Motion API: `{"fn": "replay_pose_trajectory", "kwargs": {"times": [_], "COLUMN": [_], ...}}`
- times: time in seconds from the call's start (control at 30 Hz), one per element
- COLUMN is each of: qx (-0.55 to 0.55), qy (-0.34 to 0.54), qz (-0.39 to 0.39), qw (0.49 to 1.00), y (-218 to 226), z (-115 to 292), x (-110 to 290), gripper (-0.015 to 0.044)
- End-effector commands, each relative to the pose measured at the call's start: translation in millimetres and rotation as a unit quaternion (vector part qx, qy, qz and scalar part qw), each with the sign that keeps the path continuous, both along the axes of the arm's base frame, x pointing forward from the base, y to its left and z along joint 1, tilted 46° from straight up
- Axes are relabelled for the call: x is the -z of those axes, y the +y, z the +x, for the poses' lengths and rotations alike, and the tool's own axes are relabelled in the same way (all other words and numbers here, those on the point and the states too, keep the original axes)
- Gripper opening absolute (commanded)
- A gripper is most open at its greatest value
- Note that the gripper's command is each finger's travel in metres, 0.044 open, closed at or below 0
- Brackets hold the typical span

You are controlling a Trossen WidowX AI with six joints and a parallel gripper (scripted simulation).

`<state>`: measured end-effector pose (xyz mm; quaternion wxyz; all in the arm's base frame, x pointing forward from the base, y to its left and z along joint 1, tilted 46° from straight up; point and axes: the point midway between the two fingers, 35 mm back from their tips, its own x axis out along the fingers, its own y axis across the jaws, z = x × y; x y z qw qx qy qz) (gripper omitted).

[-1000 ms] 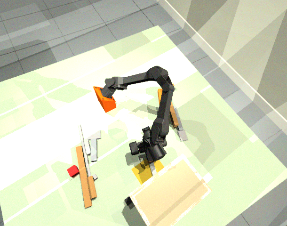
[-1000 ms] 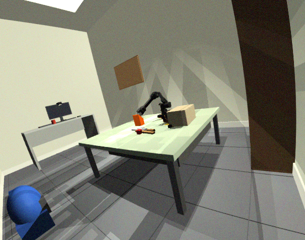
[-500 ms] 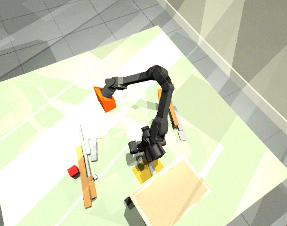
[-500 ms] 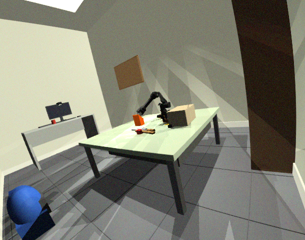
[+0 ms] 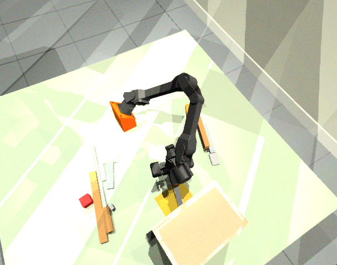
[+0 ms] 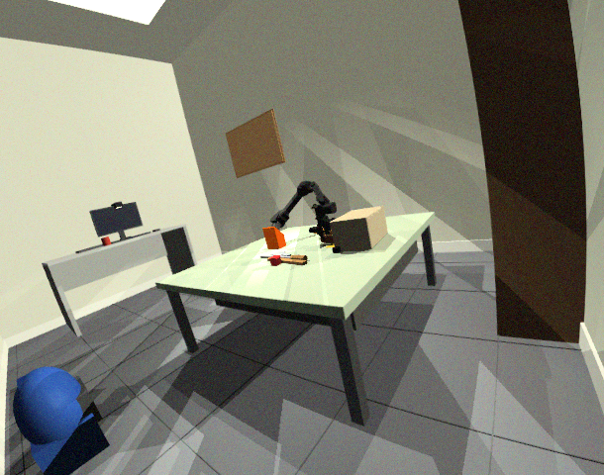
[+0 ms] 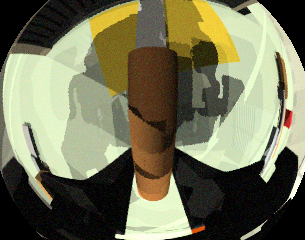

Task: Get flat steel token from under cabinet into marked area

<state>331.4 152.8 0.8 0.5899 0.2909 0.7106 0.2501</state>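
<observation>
Before the cabinet [image 5: 203,225], hand [image 5: 174,182] clamped on brown-handled tool [image 7: 152,127] over yellow marked area [image 5: 164,203]

— What colours sit nearest the gripper [image 5: 174,182]?

— The gripper is dark grey to black, clamped on a brown handle [image 7: 152,120] streaked with dark bands. Just ahead of it lies a yellow marked area [image 5: 166,202], crossed by a grey strip [image 5: 178,196].

— And beyond that?

— A pale beige cabinet [image 5: 201,226] on a pale green table [image 5: 291,185]. Off to the gripper's side, a small red block [image 5: 85,200] beside orange-tan sticks [image 5: 101,211].
</observation>
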Motion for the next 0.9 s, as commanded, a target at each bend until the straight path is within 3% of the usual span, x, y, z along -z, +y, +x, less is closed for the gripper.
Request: {"fn": "replay_pose_trajectory", "kwargs": {"times": [0.0, 0.87], "qx": [0.0, 0.0], "qy": [0.002, 0.003], "qz": [-0.001, 0.0], "qw": [1.0, 1.0], "y": [0.3, 1.0], "z": [-6.0, -32.8], "x": [-0.1, -5.8], "gripper": [0.0, 0.0]}}
